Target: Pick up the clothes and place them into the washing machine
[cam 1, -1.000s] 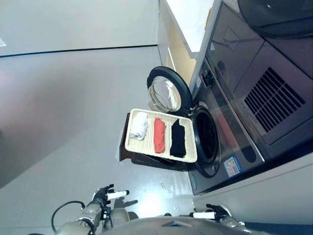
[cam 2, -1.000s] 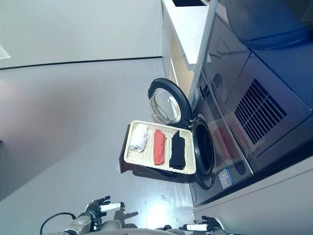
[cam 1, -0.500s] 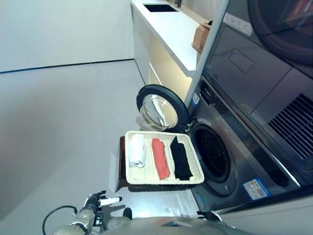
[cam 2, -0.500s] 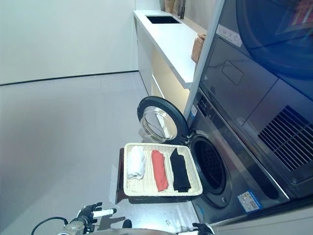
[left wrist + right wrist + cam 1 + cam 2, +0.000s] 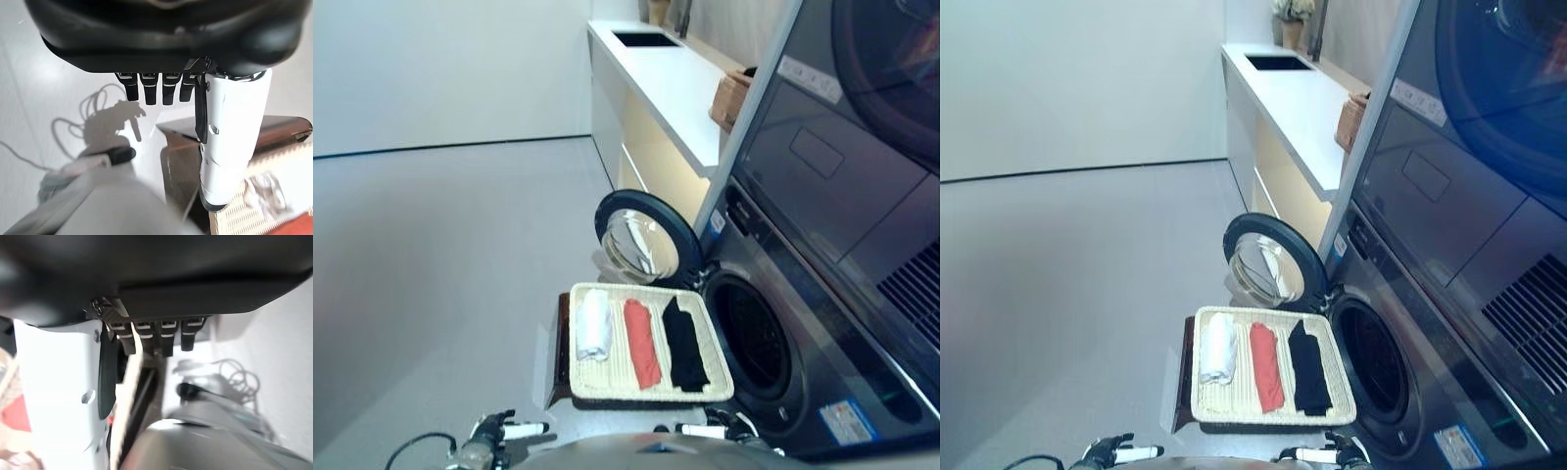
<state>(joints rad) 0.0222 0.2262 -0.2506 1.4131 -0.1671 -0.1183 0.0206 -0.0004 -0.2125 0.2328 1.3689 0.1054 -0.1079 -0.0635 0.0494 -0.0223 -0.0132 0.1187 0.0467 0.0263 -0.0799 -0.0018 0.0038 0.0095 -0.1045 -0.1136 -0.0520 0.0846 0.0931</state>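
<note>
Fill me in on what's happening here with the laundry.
Nothing has been picked up yet. Three folded pieces, a white one, a red one and a black one, lie side by side in a woven tray on a dark stand in front of the washing machine. The machine's round door stands open. The robot's left hand and right hand sit low at the near edge, both open and empty.

A white counter (image 5: 1304, 110) with a dark sink (image 5: 1276, 63) set into it is seen along the wall, and a woven basket (image 5: 1352, 118) is placed at its near end. A potted plant (image 5: 1292, 17) is seen beyond the sink.
</note>
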